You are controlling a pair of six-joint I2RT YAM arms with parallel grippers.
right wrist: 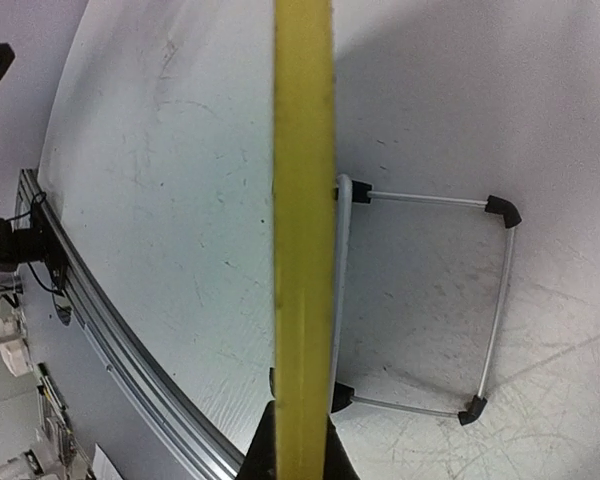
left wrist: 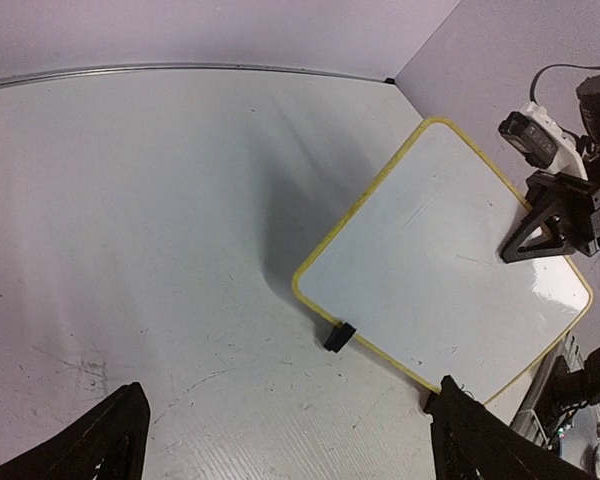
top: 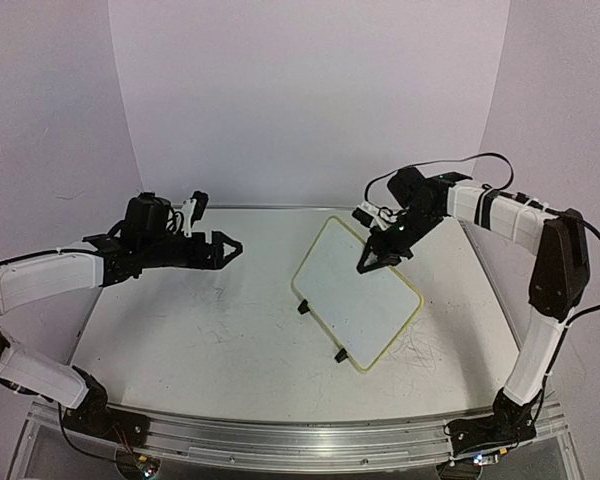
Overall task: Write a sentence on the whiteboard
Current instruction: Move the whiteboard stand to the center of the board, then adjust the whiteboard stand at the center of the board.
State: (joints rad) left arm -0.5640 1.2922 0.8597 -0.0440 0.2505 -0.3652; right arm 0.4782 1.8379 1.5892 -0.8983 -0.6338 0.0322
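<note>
**Ana:** Top view first. Where is the board?

**Me:** The whiteboard (top: 355, 300) stands at three o'clock from the middle of the worktop (top: 180, 330). It is turned like a diamond and propped on black feet (top: 303, 307). My right fingers (top: 377, 258) are pressed together on its one o'clock edge, I judge to steady or shift it before any writing. Its face looks blank to me, and I see no marker.

**Ana:** And the left?

**Me:** My left fingers (top: 225, 248) are spread wide and hold nothing. They hang at nine o'clock, well apart from the board, out of the way, I'd say.

**Ana:** Left wrist view?

**Me:** Spread fingers at the bottom corners. The board is at two o'clock, tilted, with its shadow on its nine o'clock side.

**Ana:** Right wrist?

**Me:** The board's yellow edge runs from twelve to six and is pinched at six. Behind it a wire stand (right wrist: 495, 300) rests on the worktop, which I take to explain the tilt.

**Ana:** Surroundings?

**Me:** The worktop is white with faint scribbles. A metal rail (top: 300, 440) runs along the near edge, and plain lilac walls (top: 300, 100) curve around.
</note>
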